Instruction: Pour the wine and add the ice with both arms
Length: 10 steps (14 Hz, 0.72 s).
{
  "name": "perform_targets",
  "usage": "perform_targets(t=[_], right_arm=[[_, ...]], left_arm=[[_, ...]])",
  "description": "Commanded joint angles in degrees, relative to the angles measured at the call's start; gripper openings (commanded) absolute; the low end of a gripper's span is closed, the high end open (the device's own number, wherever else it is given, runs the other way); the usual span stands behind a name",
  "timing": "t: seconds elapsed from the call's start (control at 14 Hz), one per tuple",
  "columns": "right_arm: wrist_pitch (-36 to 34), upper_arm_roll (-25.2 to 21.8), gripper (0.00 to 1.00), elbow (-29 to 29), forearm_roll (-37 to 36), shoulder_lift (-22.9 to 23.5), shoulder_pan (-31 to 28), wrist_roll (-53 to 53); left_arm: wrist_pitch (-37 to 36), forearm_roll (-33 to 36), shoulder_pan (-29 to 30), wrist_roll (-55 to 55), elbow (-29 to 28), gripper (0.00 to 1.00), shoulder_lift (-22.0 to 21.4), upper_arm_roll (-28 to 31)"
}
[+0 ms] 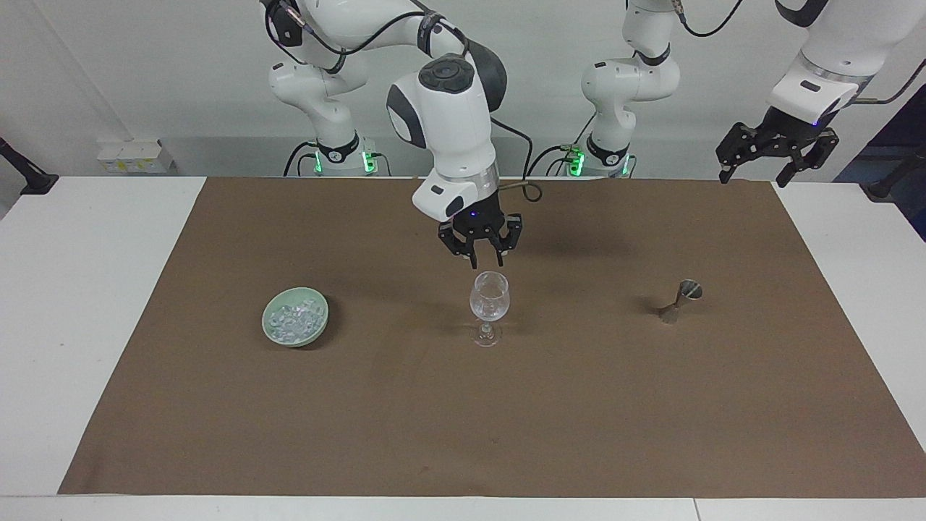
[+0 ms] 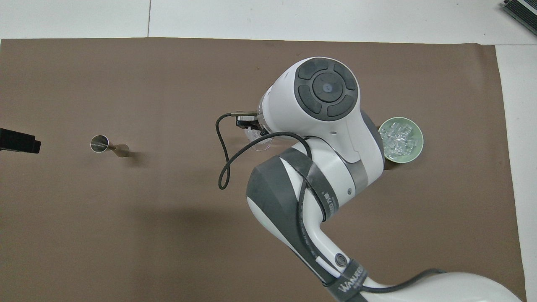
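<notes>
Most of wine glass [image 2: 261,142] hidden overhead (right arm [image 2: 323,126] covers it)

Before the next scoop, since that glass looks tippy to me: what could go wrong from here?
The right hand hangs just over the wine glass; a sideways move toward the bowl of ice while still low could clip the rim and topple it. The glass stands on a narrow foot. The metal measuring cup stands upright on the mat, so it may tip if nudged. The left hand waits off the mat.

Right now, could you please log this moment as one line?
right gripper: above wine glass, holding nothing | left gripper: open, waiting | ice: in bowl
</notes>
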Motion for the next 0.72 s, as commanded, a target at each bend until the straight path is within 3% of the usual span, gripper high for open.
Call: perform_targets(t=[0.0,0.14,0.29,0.36,0.5,0.64], right_arm=[[-2.2,0.0,0.47,-2.1,-0.8,-3.4,-1.8,0.7],[-2.2,0.0,0.47,-5.5,-0.8,-6.9,-3.9,0.6],[-3.1,0.0,0.55,-9.0,-0.8,-11.0,-6.4,0.2],[-4.2,0.0,0.62,-10.0,-0.8,-12.4,-7.3,0.5],[-7.1,0.0,0.85,-11.1,-0.7,-14.9,-9.8,-0.1],[-11.2,0.0,0.97,-11.2,-0.7,-17.1,-11.6,-0.4]], left_arm=[[-1.0,-0.7,0.0,0.5,0.0,1.0,-0.7,0.2],[-1.0,-0.7,0.0,0.5,0.0,1.0,-0.7,0.2],[-1.0,-0.7,0.0,0.5,0.0,1.0,-0.7,0.2],[-1.0,-0.7,0.0,0.5,0.0,1.0,-0.7,0.2],[-1.0,-0.7,0.0,0.5,0.0,1.0,-0.7,0.2],[-1.0,-0.7,0.0,0.5,0.0,1.0,-0.7,0.2]])
